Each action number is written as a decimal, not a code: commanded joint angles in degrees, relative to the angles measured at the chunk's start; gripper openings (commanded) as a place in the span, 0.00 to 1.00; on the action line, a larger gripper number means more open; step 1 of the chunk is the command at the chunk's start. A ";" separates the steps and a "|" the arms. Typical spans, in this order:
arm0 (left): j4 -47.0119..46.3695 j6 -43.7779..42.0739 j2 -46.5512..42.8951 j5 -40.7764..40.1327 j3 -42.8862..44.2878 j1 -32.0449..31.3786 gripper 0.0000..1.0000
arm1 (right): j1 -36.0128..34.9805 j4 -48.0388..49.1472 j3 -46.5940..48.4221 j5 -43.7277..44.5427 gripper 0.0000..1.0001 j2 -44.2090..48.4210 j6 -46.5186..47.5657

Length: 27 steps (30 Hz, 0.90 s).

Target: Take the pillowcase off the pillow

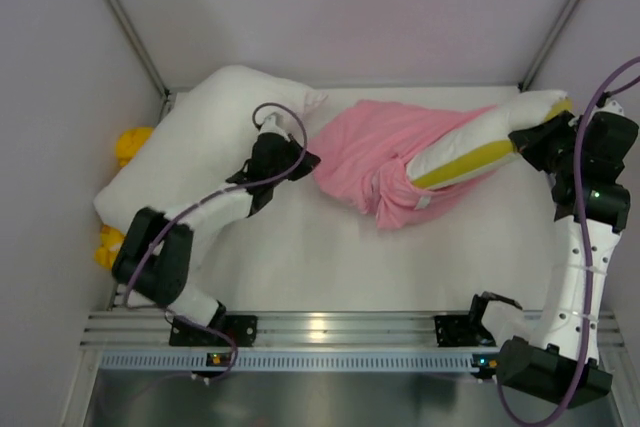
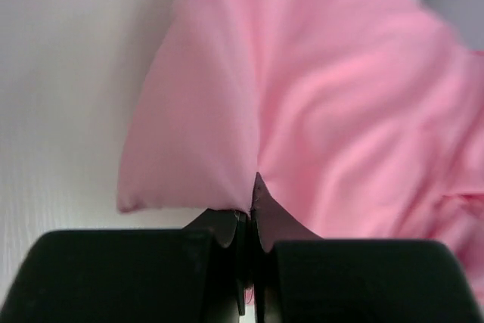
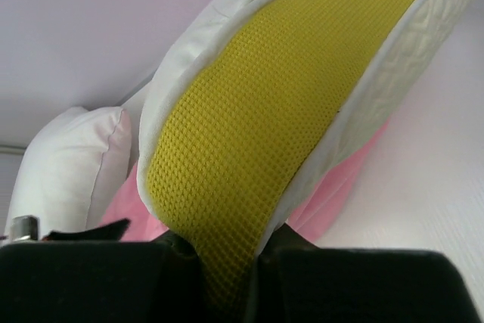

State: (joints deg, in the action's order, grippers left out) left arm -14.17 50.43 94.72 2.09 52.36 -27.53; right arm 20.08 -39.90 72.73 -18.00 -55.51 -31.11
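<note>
The pink pillowcase (image 1: 372, 152) lies bunched in the middle of the table, still round the left part of the pillow (image 1: 480, 142), whose white body and yellow band stick out to the right. My left gripper (image 1: 306, 163) is shut on the pillowcase's left edge; the pinched pink fabric (image 2: 302, 111) fills the left wrist view. My right gripper (image 1: 528, 137) is shut on the pillow's right end, pinching its yellow mesh band (image 3: 257, 134). A small white label (image 1: 423, 202) shows on the case's lower edge.
A plain white pillow (image 1: 200, 142) lies at the back left under my left arm, also in the right wrist view (image 3: 72, 164). Yellow objects (image 1: 128, 143) sit at the left wall. Walls enclose the table on three sides.
</note>
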 commanded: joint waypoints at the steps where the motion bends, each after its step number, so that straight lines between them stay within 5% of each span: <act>1: -1.39 -9.81 -20.29 -2.01 -3.66 0.20 0.00 | 0.93 7.38 1.10 -1.86 0.00 1.45 -1.14; 7: 13.27 -19.75 -46.32 0.55 -4.82 0.28 0.00 | 0.93 7.56 1.01 -0.99 0.00 2.51 -0.70; 13: 33.22 -24.41 -62.95 -7.61 1.77 0.28 0.00 | 0.93 10.27 -1.18 -1.60 0.00 1.37 -2.28; 19: 49.73 -29.60 -72.73 -19.03 12.84 0.28 0.00 | 0.93 12.74 -3.38 -0.20 0.00 -1.71 -2.64; 27: 63.30 -33.30 -75.20 -26.16 23.92 0.11 0.00 | 1.02 13.71 -3.56 3.23 0.00 -4.78 -2.20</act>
State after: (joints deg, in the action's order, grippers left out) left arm 45.60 20.49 20.62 -16.34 72.53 -27.59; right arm 19.88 -38.13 67.83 -24.08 -60.20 -35.42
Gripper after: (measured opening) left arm 0.012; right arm 0.076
